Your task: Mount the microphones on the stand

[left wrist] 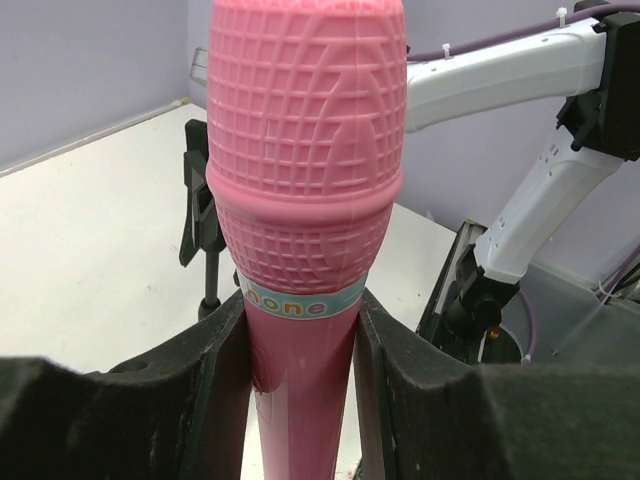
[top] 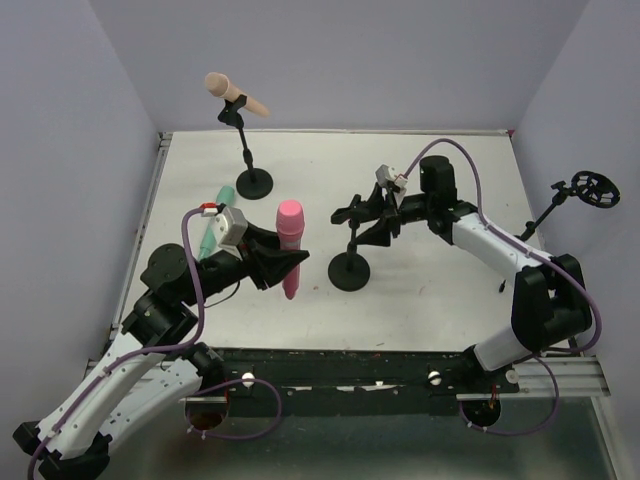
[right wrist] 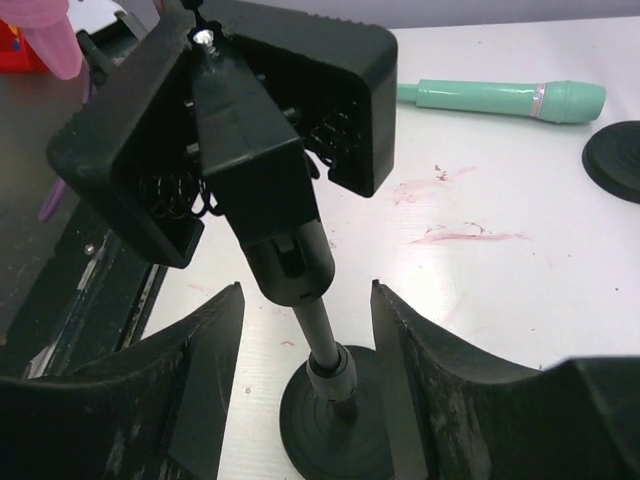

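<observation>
My left gripper (top: 292, 262) (left wrist: 300, 335) is shut on the handle of the pink microphone (top: 290, 232) (left wrist: 305, 150), just below its labelled band, with the head pointing up. To its right stands a black stand (top: 350, 268) whose spring clip (right wrist: 240, 120) is empty. My right gripper (top: 362, 215) (right wrist: 307, 300) straddles this stand's pole (right wrist: 325, 335) below the clip, open, with a gap on both sides. The peach-tan microphone (top: 235, 95) sits clipped in the far stand (top: 252, 178). The mint green microphone (top: 215, 215) (right wrist: 500, 97) lies flat on the table.
A third black stand (top: 590, 190) with a round holder leans at the right edge of the table. The round base (right wrist: 615, 160) of the far stand shows in the right wrist view. Pink smears (right wrist: 465, 235) mark the white tabletop. Purple walls close in three sides.
</observation>
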Motion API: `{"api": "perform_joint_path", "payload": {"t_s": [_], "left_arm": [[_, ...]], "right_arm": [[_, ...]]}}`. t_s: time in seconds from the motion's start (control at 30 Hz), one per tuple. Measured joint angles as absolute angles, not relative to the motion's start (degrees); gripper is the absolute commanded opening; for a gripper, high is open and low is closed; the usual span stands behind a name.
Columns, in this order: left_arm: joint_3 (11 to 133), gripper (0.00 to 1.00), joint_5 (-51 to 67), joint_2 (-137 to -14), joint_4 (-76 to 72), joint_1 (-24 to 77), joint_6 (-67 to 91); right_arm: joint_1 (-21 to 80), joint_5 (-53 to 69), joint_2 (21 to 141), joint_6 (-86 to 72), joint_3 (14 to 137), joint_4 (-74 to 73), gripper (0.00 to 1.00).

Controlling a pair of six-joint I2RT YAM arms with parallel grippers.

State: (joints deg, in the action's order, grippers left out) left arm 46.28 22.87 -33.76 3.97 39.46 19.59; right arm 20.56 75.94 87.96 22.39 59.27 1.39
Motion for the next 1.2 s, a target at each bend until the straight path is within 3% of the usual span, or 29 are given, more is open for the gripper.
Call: {"api": "perform_joint_path", "payload": {"t_s": [0.33,0.57,0.97,1.1,1.2], "left_arm": [[46.3,0.0,22.6,-33.3,3.7,39.5,20.1],[46.3,0.0,22.6,-33.3,3.3,39.5,20.2],[46.3,0.0,22.7,-32.8,2.7,39.5,20.2],[46.3,0.0,22.7,-33.4,2.6,39.5,20.3],[46.2,0.0,22.7,-33.6,2.4,39.5,20.4]], "right_arm": [[20.6,76.8,87.6,11.9,53.6,15.4,0.27],[20.6,75.6,86.6,10.1,52.1,19.2,0.15],[19.9,67.2,76.8,19.6,49.1,9.7,0.15],[19.3,67.3,76.6,22.7,47.7,7.8,0.2],[18.9,67.5,76.0,24.6,47.3,7.0,0.31]]}}
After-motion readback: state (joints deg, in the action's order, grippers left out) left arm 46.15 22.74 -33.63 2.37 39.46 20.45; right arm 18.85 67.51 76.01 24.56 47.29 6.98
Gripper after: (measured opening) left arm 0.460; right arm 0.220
